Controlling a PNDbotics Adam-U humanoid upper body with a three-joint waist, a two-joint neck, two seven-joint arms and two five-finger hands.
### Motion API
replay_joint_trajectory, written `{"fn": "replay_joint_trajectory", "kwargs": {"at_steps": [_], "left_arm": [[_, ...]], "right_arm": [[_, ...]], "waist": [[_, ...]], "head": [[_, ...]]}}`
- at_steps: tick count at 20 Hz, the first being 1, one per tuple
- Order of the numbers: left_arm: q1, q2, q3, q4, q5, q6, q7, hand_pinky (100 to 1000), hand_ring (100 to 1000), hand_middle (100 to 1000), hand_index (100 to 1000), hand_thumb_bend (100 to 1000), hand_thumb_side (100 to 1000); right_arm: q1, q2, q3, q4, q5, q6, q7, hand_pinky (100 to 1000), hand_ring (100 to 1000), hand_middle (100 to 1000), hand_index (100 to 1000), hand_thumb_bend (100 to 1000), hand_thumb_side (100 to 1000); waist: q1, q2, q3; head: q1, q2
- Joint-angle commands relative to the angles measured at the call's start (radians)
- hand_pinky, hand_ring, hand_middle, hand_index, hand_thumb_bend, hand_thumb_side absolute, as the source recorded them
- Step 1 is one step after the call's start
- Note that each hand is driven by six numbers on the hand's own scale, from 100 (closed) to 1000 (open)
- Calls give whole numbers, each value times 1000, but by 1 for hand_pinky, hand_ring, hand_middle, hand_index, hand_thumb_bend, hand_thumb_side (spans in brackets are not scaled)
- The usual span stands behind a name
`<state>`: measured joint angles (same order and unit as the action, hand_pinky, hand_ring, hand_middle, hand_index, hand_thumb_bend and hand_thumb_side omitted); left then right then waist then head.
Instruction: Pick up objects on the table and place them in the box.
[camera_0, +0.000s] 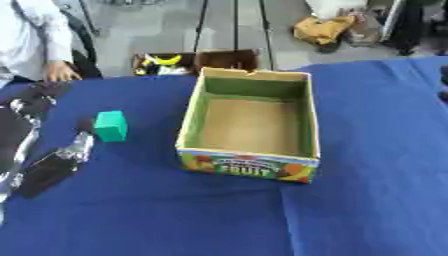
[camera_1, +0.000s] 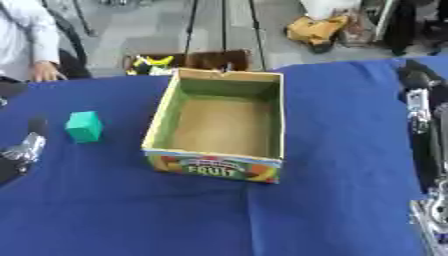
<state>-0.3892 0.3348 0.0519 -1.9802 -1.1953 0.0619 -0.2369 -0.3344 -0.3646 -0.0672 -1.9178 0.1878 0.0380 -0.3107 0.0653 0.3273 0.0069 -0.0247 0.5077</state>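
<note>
An open cardboard box (camera_0: 249, 122) with a green-lined interior and a "FRUIT" label on its near wall stands at the middle of a table draped in blue cloth (camera_0: 367, 200), its brown floor bare. Just to the box's left — apart from it, not touching — a small teal cube (camera_0: 111, 125) sits upright on the cloth. The robot's left hand (camera_0: 83, 145), black with silver parts, hovers well above the cloth immediately left of the cube, its tip clear of the cube, and the blur leaves the set of its fingers unreadable, though nothing shows in its hold. The left arm runs back from it toward the lower left corner. In the right eye view the right hand (camera_1: 418, 80) shows at the far right edge above the cloth, well apart from the box, a dark shape whose fingers likewise cannot be made out. Beyond the table's far edge, a second brown carton (camera_0: 197, 61) on the grey floor holds something yellow.
</note>
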Motion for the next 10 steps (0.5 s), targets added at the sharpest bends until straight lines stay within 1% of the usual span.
{"fn": "replay_joint_trajectory", "kwargs": {"at_steps": [1, 10], "left_arm": [[-9, 16, 1, -20, -1, 0, -5, 670, 781, 829, 952, 201, 1000], [-6, 12, 4, -20, 1, 3, -5, 668, 780, 828, 953, 202, 1000]], "right_arm": [[-13, -18, -3, -22, 5, 1, -1, 864, 901, 823, 915, 100, 1000], [-12, -19, -4, -23, 4, 0, -2, 864, 901, 823, 915, 100, 1000]], "waist": [[-3, -14, 0], [-3, -10, 1]], "head": [[0, -13], [-1, -11]]}}
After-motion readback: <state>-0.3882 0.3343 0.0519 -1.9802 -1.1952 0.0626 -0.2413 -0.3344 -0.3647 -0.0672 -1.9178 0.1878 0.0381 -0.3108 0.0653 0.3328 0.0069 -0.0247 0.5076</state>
